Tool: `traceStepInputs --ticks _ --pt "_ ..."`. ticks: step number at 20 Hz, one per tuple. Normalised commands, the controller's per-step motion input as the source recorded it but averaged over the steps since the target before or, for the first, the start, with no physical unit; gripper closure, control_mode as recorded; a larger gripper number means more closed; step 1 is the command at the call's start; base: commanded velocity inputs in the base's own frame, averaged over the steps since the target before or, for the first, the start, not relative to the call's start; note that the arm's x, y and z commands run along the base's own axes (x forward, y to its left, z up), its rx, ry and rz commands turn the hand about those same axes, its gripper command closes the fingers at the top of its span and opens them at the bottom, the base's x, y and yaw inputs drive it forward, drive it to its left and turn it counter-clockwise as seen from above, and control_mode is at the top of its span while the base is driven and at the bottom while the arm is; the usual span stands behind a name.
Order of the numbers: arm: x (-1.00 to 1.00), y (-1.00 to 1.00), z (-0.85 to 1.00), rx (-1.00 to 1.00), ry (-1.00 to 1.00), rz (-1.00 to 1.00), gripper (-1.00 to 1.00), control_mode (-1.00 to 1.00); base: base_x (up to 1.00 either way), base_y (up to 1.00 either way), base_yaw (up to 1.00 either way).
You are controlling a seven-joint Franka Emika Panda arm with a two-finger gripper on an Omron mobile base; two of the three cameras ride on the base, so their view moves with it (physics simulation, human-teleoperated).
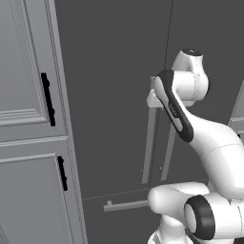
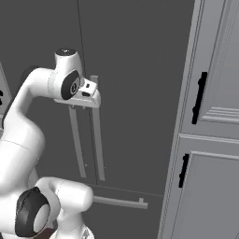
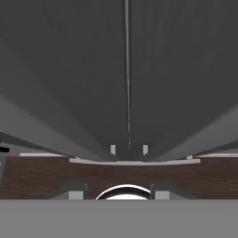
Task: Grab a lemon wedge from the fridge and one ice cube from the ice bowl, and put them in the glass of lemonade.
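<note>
Dark wood floor [image 3: 37, 176] lay at the foot of the fridge [image 3: 69, 69] in the hand view, which looked straight down the appliance's front along the seam between its two shut doors.

The pincer [image 3: 119, 191] hung with its fingertips [image 3: 76, 190] apart, one on each side of that seam, and nothing could be seen between them. Beyond the tips, the two long bar handles ran down as broad grey bands, one on each side of the seam, closing in towards it at their lower ends. Just below those ends a horizontal bar handle crossed the seam.

The base views gave what the hand view could not: the height of the hand. In the left base view the pale hand sat close against the fridge [image 1: 109, 95] at the top of the bar handle [image 1: 148, 147] left of the seam, with the other handle [image 1: 167, 152] just beyond it. In the right base view the hand covered the top of one handle [image 2: 77, 144], while the handle [image 2: 98, 144] beside it rose a little above the hand. Whether the tips touched either bar could not be told.

Below both, the drawer handle [image 1: 126, 205] lay across the lower front. Further from the seam stood light grey panelled cabinets [image 1: 24, 95] with short black handles [image 1: 47, 99], seen left of the fridge from one base camera and, as the cabinets [image 2: 219, 70], right of the fridge [image 2: 135, 70] from the other.
</note>
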Motion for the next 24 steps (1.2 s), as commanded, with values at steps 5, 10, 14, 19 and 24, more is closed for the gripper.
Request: traceStepInputs --ticks 5,10,14,19,24 --pt "-0.42 -0.08 -0.01 0.00 0.00 -0.01 -1.00 -1.00 0.00 0.00 0.00" --pt "-0.83 -0.13 -0.02 0.00 -0.06 0.00 -1.00 -1.00 0.00 0.00 0.00" --pt "-0.56 -0.01 0.00 0.00 -0.11 0.00 -1.00 -1.00 0.00 0.00 0.00" --pt "-0.29 0.05 0.00 0.00 -0.01 0.04 -1.00 -1.00 0.00 0.00 0.00" --pt "-0.76 0.00 -0.03 0.00 -0.01 0.00 -1.00 1.00 -0.19 0.00 0.00"
